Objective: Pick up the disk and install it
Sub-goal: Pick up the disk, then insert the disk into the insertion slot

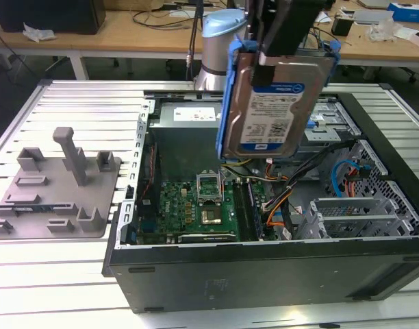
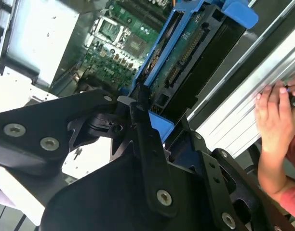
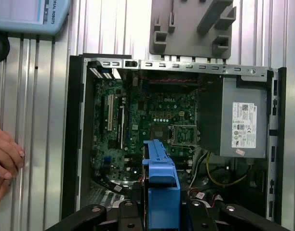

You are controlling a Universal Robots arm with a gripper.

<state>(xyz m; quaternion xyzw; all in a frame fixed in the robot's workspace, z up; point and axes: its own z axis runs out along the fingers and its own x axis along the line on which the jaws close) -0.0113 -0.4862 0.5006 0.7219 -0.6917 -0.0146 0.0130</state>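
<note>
While aloft — disk (image 1: 274, 116) over slatted table (image 1: 52, 274)

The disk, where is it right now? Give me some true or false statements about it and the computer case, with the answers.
1. The gripper holds the disk in the air above the open computer case. True.
2. The disk lies on the grey fixture plate. False: the plate sits beside the case, at the exterior view's left, and the disk hangs over the case.
3. The case's side is closed. False: it is open and the motherboard shows.
4. A person's hand is at the slatted table beside the case. True.
</note>
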